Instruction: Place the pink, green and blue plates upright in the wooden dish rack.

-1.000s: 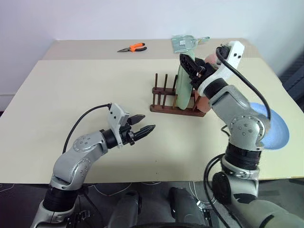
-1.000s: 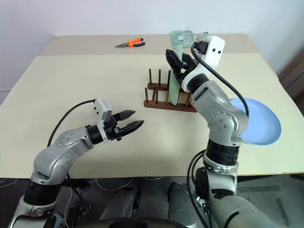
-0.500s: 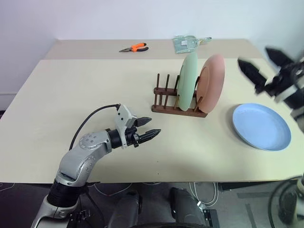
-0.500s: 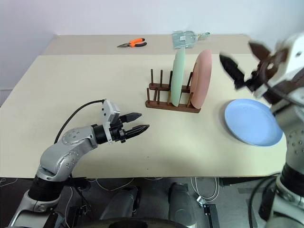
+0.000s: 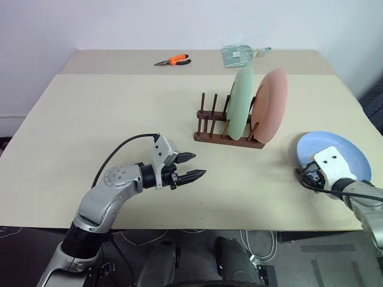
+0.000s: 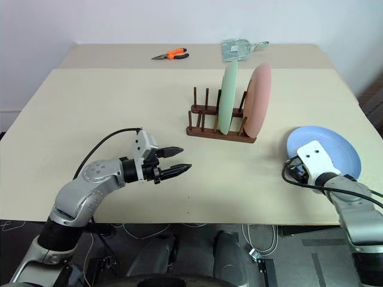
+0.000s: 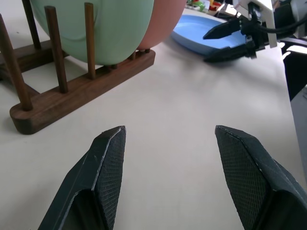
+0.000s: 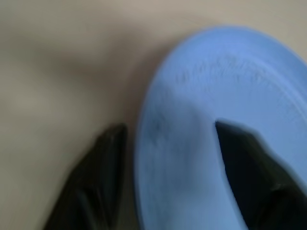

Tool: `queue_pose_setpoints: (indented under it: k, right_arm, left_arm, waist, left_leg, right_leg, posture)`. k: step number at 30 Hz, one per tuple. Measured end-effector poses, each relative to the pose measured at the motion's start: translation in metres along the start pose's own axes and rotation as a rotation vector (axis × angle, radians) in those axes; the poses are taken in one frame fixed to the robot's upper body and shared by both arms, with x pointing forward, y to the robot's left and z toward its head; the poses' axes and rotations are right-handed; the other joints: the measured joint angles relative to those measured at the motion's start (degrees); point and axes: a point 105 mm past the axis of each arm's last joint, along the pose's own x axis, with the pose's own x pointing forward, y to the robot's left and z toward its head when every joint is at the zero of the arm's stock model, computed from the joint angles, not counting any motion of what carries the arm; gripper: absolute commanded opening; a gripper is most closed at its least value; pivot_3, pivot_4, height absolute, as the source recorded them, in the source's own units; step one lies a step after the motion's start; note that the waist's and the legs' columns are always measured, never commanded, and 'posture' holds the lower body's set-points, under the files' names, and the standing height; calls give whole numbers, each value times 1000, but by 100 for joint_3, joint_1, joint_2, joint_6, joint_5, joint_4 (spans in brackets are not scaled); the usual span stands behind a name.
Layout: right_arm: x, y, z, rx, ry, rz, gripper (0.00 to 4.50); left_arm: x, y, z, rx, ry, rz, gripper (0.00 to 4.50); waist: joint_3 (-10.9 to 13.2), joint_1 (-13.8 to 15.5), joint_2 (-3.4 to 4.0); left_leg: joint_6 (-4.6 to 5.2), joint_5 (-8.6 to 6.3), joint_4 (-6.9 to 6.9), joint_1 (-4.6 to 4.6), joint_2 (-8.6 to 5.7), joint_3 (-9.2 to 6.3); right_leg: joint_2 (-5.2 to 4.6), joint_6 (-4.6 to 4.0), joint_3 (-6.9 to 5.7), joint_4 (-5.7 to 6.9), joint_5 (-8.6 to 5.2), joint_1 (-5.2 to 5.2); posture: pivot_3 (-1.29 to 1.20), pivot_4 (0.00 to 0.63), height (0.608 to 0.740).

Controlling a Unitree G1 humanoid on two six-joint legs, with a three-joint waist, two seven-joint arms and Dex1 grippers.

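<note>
Now blue plate (image 8: 216,96) rim btwn spread right gripper (image 8: 168,132) jaws.

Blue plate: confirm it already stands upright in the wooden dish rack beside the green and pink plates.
Not right. The blue plate lies flat on the table, to the right of the wooden dish rack, with the right gripper at its near edge. The green plate and pink plate do stand upright in the rack. The right eye view shows this.
</note>
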Motion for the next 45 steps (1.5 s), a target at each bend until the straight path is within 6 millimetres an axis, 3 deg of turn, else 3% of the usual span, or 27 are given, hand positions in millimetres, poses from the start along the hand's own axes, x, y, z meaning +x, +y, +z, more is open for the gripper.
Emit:
queue_pose_setpoints:
  k: [3, 6, 9, 11, 13, 15, 17, 19, 21, 26, 30, 34, 37, 45]
  right_arm:
    - [5, -1, -2, 31, 16, -18, 140]
    - [5, -11, 9, 83, -24, -59, 50]
    - [3, -18, 34, 185, -144, -80, 50]
    - [-4, -27, 67, 243, -293, -103, 50]
    - [-21, -46, 116, 330, -517, -137, 50]
    - [-55, -64, 170, 426, -786, -134, 50]
    - [-96, -70, 218, 479, -1036, -62, 50]
    - [-127, -63, 252, 527, -1214, 68, 50]
    - [-142, -47, 278, 625, -1319, 240, 50]
    - [-140, 12, 325, 927, -1317, 648, 50]
    - [-110, 55, 340, 1112, -1111, 782, 50]
    - [-63, 94, 330, 1195, -854, 758, 50]
    - [-47, 100, 322, 1204, -787, 707, 50]
    - [-35, 101, 318, 1225, -756, 658, 50]
  left_arm:
    - [0, 0, -1, 0, 2, 4, 3041]
    - [-1, 1, -1, 0, 4, 9, 3041]
    - [-2, 4, -1, 10, -1, 26, 3041]
    - [-5, 12, -2, 18, 0, 72, 3041]
    - [-10, 26, -6, 23, 2, 140, 3041]
    - [-17, 42, -8, 39, 0, 217, 3041]
    - [-24, 56, -9, 64, -7, 279, 3041]
    - [-32, 68, -11, 80, -12, 340, 3041]
    - [-39, 78, -12, 98, -15, 383, 3041]
    - [-52, 89, -14, 134, -21, 440, 3041]
    - [-58, 90, -17, 138, -17, 459, 3041]
    - [-61, 86, -24, 130, -4, 467, 3041]
    - [-61, 84, -24, 134, -2, 476, 3041]
    - [-60, 78, -20, 137, -2, 471, 3041]
  waist:
    - [0, -1, 1]
    - [1, -9, -2]
    - [3, -10, 5]
    - [6, -15, 14]
    - [13, -28, 32]
    - [14, -11, 34]
    - [12, -5, 31]
    - [8, 1, 23]
    - [7, -11, 22]
    - [6, -60, 28]
    - [1, -81, 26]
    - [3, -108, 28]
    - [3, -144, 28]
    - [1, -192, 28]
  left_leg:
    - [0, 0, 1, 1, 0, -1]
    - [0, 0, 3, 3, 0, 0]
    - [0, 0, -2, 4, 1, -3]
    - [0, 0, -2, 5, 0, -2]
    - [0, 1, 0, 4, 1, -1]
    - [0, 1, -2, 3, 2, -9]
    - [0, 1, -8, 3, 2, -16]
    - [0, 1, -10, 1, 2, -27]
    - [0, 1, -9, 1, 1, -25]
    - [-2, 2, -14, 2, 2, -27]
    - [-4, 3, -16, 2, -1, -26]
    - [-6, 5, -15, -2, -5, -23]
    - [-6, 5, -15, -1, -6, -21]
    - [-7, 6, -17, 2, 0, -16]
  right_leg:
    - [0, 1, 0, 1, 0, 2]
    - [2, 1, 0, 2, 0, 4]
    - [4, 2, -1, 4, 1, 1]
    - [4, 3, 0, 5, 1, 0]
    - [5, 8, 1, 4, 9, -1]
    - [7, 8, -3, 4, 10, -1]
    - [7, -3, -7, 1, 23, 0]
    - [7, 4, -14, -4, 28, 3]
    - [4, 2, -11, -4, 30, 1]
    - [6, 1, -4, 17, 34, -19]
    - [6, 3, -2, 24, 36, -25]
    - [8, 3, -3, 31, 36, -31]
    - [8, 4, -3, 38, 36, -36]
    - [17, 4, 1, 75, 35, -56]
  posture:
    - [0, 150, 740]
    - [0, 150, 740]
    - [0, 150, 740]
    - [0, 150, 740]
    - [0, 150, 740]
    - [0, 150, 740]
    - [0, 150, 740]
    - [0, 150, 740]
    - [0, 150, 740]
    - [0, 150, 740]
    - [0, 150, 740]
    - [0, 150, 740]
    - [0, 150, 740]
    - [0, 150, 740]
